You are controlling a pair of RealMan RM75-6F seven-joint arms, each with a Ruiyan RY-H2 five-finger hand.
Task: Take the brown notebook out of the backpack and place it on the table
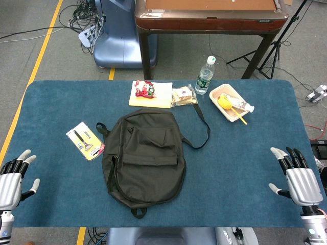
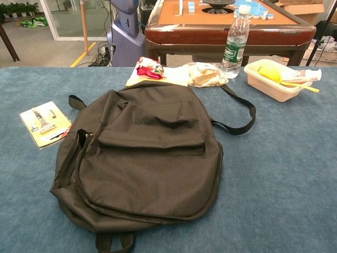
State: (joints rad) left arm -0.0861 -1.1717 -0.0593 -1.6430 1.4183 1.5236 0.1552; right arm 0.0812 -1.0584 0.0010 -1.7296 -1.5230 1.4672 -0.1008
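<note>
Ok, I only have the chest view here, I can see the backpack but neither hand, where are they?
Observer: In the head view the left hand sits at the table's near left corner, and the right hand at the near right corner.
Operator: Holding anything?
Observer: No, both are empty, fingers spread.
Operator: Touching the backpack?
Observer: No, bare blue table lies between each hand and the backpack.
</note>
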